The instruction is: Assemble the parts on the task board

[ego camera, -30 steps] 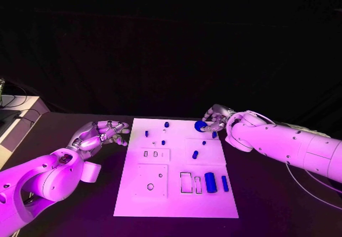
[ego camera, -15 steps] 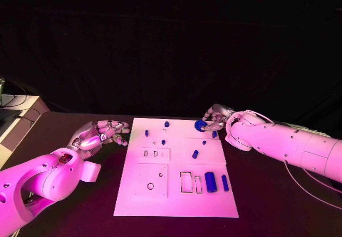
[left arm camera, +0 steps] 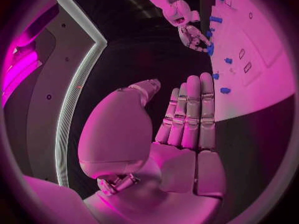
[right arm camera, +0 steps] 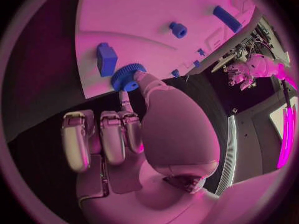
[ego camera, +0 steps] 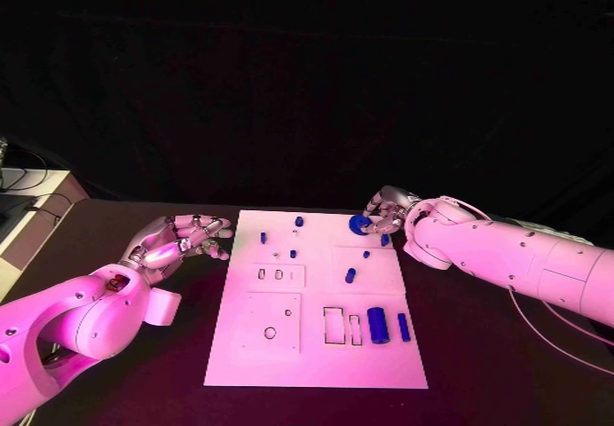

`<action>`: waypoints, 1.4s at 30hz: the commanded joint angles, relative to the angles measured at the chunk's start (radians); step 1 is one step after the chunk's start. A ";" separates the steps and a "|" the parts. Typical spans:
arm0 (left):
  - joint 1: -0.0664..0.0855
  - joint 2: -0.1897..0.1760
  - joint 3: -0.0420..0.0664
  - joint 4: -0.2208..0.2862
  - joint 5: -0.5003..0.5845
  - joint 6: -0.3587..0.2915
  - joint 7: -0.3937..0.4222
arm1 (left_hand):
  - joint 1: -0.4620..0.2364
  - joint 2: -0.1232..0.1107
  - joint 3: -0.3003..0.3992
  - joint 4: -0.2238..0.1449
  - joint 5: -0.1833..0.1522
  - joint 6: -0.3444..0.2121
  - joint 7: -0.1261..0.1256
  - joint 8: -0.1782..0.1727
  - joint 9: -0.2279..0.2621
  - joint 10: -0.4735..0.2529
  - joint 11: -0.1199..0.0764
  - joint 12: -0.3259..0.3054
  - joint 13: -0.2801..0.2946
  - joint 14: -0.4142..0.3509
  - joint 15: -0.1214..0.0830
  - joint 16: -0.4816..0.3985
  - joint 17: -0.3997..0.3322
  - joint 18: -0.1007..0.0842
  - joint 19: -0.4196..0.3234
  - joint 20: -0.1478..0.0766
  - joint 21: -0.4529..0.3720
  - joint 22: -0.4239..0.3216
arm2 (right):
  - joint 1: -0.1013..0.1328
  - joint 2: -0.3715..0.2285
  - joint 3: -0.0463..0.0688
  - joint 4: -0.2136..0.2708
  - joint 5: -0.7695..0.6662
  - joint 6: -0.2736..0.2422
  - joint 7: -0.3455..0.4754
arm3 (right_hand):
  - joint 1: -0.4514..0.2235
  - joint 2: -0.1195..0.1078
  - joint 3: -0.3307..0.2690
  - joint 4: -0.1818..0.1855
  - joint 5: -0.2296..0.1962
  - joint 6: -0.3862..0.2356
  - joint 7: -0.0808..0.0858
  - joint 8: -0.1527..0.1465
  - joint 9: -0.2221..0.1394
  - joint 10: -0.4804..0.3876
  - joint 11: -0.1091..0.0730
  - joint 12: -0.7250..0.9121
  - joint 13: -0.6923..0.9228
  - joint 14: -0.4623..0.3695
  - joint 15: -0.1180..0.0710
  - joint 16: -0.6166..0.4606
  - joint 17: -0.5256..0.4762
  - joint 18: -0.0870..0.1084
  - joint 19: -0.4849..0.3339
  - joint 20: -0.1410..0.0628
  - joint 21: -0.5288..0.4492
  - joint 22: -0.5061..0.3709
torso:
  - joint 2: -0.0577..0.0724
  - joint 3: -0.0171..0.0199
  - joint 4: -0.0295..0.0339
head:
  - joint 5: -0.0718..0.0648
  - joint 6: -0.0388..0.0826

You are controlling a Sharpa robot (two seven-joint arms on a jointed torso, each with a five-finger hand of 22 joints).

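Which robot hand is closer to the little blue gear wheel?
The right. The right hand holds the blue gear in its fingertips over the far right corner of the task board. The left hand hangs beside the board's left edge, holding nothing.

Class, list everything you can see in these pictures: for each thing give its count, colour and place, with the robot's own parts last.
task board: one, white, middle of the table.
table: one, black, under the board.
gear: one, blue, toothed, pinched in the right hand at the board's far right corner.
small parts: several, blue, spread over the board; largest cylinder near the right edge.
left hand: one, silver, off the board's left edge, holding nothing.
right hand: one, silver, at the board's far right corner.
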 commanded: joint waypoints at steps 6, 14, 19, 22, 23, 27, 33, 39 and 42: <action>0.000 0.001 0.001 0.002 -0.003 0.018 0.002 | -0.006 0.005 -0.009 0.000 -0.003 -0.008 0.000 0.005 0.001 -0.007 -0.002 -0.002 0.002 -0.005 -0.001 0.004 0.001 0.002 -0.006 0.001 0.006 0.002 | -0.004 0.002 -0.004 0.006 -0.019 0.024 0.001 | 0.007 0.002 0.014 0.000 0.005 0.013 -0.002 0.003 0.001 0.106 -0.003 0.002 0.263 0.097 0.002 0.007 0.223 -0.022 0.090 0.001 0.009 0.233 | 0.000 -0.0001 0.0003 | -0.001 -0.001; 0.000 0.001 0.001 0.001 -0.004 0.019 0.001 | -0.006 0.005 -0.009 0.000 -0.003 -0.008 0.000 0.005 0.001 -0.007 -0.002 -0.002 0.002 -0.005 -0.001 0.004 0.001 0.002 -0.006 0.001 0.006 0.002 | -0.006 -0.004 -0.004 0.034 -0.052 -0.020 0.005 | 0.003 0.000 0.033 0.006 0.017 0.030 -0.008 0.006 -0.001 0.106 -0.008 0.002 0.263 0.097 -0.002 0.008 0.225 -0.023 0.093 -0.003 0.014 0.240 | -0.001 0.0000 0.0011 | 0.000 -0.003; 0.000 0.001 0.001 -0.001 -0.004 0.019 0.002 | -0.005 0.006 -0.009 -0.001 -0.003 -0.008 0.000 0.005 0.002 -0.007 -0.002 -0.002 0.002 -0.006 -0.001 0.005 0.002 0.002 -0.007 0.002 0.007 0.003 | -0.006 -0.018 -0.004 0.073 -0.074 -0.073 0.015 | -0.003 -0.001 0.065 0.011 0.055 0.048 -0.015 0.009 -0.002 0.106 -0.014 0.002 0.263 0.098 -0.008 0.008 0.227 -0.027 0.100 -0.009 0.026 0.255 | -0.001 -0.0001 0.0011 | 0.001 -0.001; 0.000 0.001 0.001 -0.002 -0.004 0.019 0.002 | -0.005 0.006 -0.009 -0.001 -0.003 -0.008 0.000 0.005 0.002 -0.007 -0.002 -0.002 0.002 -0.006 -0.001 0.005 0.002 0.002 -0.007 0.002 0.007 0.003 | -0.005 -0.030 -0.003 0.109 -0.100 -0.101 0.018 | -0.005 -0.001 0.069 0.011 0.057 0.052 -0.016 0.010 -0.002 0.106 -0.015 0.002 0.263 0.098 -0.009 0.008 0.228 -0.028 0.102 -0.010 0.029 0.259 | -0.001 -0.0006 0.0000 | 0.002 0.000; 0.000 0.001 0.001 -0.002 -0.004 0.019 0.002 | -0.005 0.006 -0.009 -0.001 -0.003 -0.008 0.000 0.005 0.002 -0.007 -0.002 -0.002 0.002 -0.006 -0.001 0.005 0.002 0.002 -0.007 0.002 0.007 0.003 | -0.005 -0.033 -0.003 0.122 -0.111 -0.109 0.018 | -0.005 -0.002 0.069 0.011 0.057 0.053 -0.016 0.011 -0.002 0.106 -0.016 0.002 0.263 0.098 -0.009 0.008 0.228 -0.029 0.103 -0.010 0.030 0.260 | -0.001 -0.0005 -0.0004 | 0.002 0.001; 0.000 0.001 0.001 -0.002 -0.004 0.019 0.002 | -0.005 0.006 -0.009 -0.001 -0.003 -0.008 0.000 0.005 0.002 -0.007 -0.002 -0.002 0.002 -0.006 -0.001 0.005 0.002 0.002 -0.007 0.002 0.007 0.003 | -0.002 -0.044 -0.001 0.178 -0.160 -0.142 0.016 | -0.007 -0.003 0.073 0.012 0.057 0.057 -0.018 0.012 -0.001 0.106 -0.017 0.002 0.263 0.098 -0.010 0.008 0.229 -0.029 0.105 -0.011 0.033 0.263 | -0.001 -0.0005 -0.0010 | 0.002 0.001; 0.000 0.001 0.001 -0.002 -0.004 0.020 0.002 | -0.005 0.006 -0.009 -0.001 -0.003 -0.008 0.000 0.005 0.002 -0.007 -0.002 -0.002 0.002 -0.006 -0.001 0.005 0.002 0.002 -0.007 0.002 0.007 0.003 | 0.000 -0.033 0.000 0.239 -0.239 -0.165 0.008 | -0.011 -0.008 0.075 0.013 0.055 0.062 -0.019 0.014 -0.001 0.106 -0.018 0.002 0.263 0.098 -0.012 0.008 0.228 -0.029 0.105 -0.012 0.033 0.263 | -0.001 -0.0012 0.0014 | 0.002 0.004; 0.000 0.003 0.001 -0.002 -0.004 0.022 0.002 | -0.005 0.006 -0.009 -0.001 -0.003 -0.008 0.000 0.005 0.002 -0.007 -0.002 -0.002 0.002 -0.006 -0.001 0.005 0.002 0.002 -0.007 0.002 0.007 0.003 | -0.003 0.013 -0.006 0.243 -0.336 -0.182 -0.011 | -0.018 -0.014 0.079 0.015 0.041 0.065 -0.021 0.013 -0.001 0.106 -0.020 0.002 0.263 0.098 -0.014 0.008 0.228 -0.029 0.105 -0.014 0.033 0.263 | 0.000 -0.0019 0.0038 | 0.002 0.006; 0.000 0.003 0.001 -0.002 -0.004 0.022 0.001 | -0.005 0.006 -0.009 -0.001 -0.003 -0.008 0.000 0.005 0.002 -0.007 -0.002 -0.002 0.002 -0.006 -0.001 0.005 0.002 0.002 -0.007 0.002 0.007 0.003 | -0.006 0.041 -0.010 0.229 -0.381 -0.193 -0.024 | -0.020 -0.015 0.080 0.016 0.036 0.066 -0.021 0.013 -0.002 0.106 -0.020 0.002 0.263 0.098 -0.015 0.008 0.228 -0.029 0.105 -0.015 0.033 0.263 | 0.001 -0.0018 0.0041 | 0.004 0.006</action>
